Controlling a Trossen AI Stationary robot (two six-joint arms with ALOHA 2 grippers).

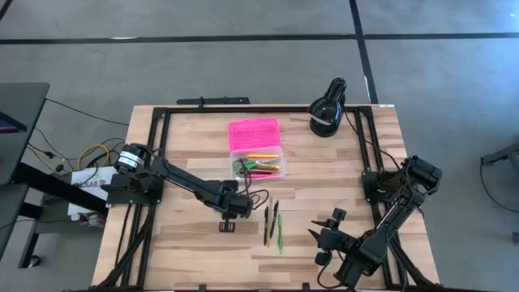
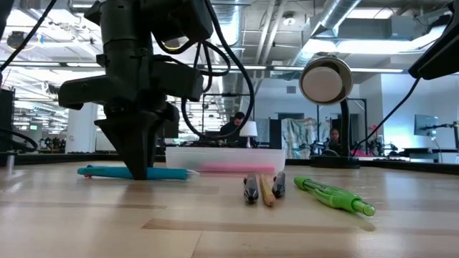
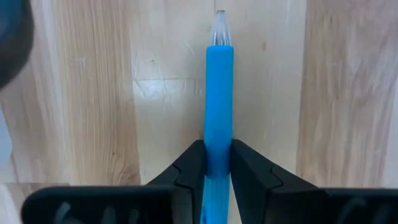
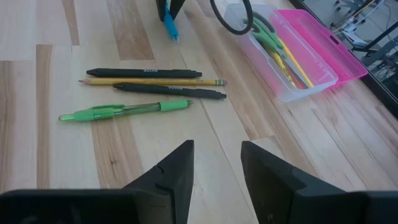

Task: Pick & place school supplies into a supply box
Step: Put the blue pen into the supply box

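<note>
Jaws of left gripper (image 3: 217, 163) pinching blue pen (image 3: 219, 106) lying flat on tabletop (image 1: 186, 227); box (image 1: 258, 161) sitting just beyond; right gripper (image 4: 216, 163) waiting, jaws apart.

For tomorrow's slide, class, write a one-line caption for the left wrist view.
Left hand shut on a blue pen lying on the wooden table.

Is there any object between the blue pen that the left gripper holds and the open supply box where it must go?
Nothing visible blocks it. The left gripper is shut on the blue pen at the table surface, and bare wood lies between it and the supply box. The other pens lie off to the side.
</note>
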